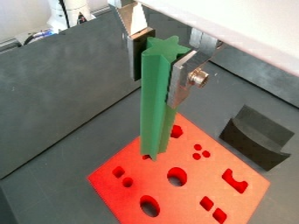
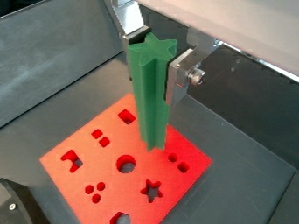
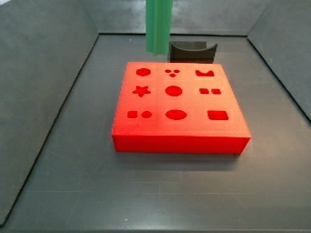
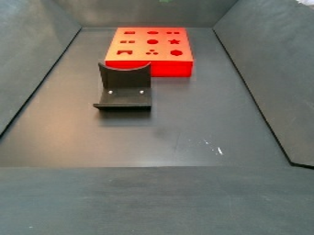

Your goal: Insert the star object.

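Dark grey matte bench [image 3: 73, 182] with sloped grey walls is filling both side views; faint scuffs are showing on it in a side view. Red block [image 3: 176, 109] is lying flat on the bench, square-ish slab, smooth plastic look, top face cut with shaped holes: circles, oval, squares, a star, a half-round notch, a trio of small dots. Star hole [image 3: 141, 91] is sitting on the block's top face, in the middle row of holes.

Star object [image 1: 159, 96] is hanging upright over the red block, a long green rod with ridged sides and a star-shaped top end, matte surface. Its lower end is hovering well above the block's top face, not touching it. In a side view the rod [image 3: 159, 25] is appearing behind the block's far edge, top cut off by the frame.

Claw [image 1: 162, 63] is grasping the star object near its upper end, silver finger plates pressing on opposite sides; a round silver bolt is sticking out on one plate.

Small black curved block [image 4: 124, 86] is resting on the bench just beside the red block, apart from it, with a scooped-out top.

No readable writing or labels anywhere.
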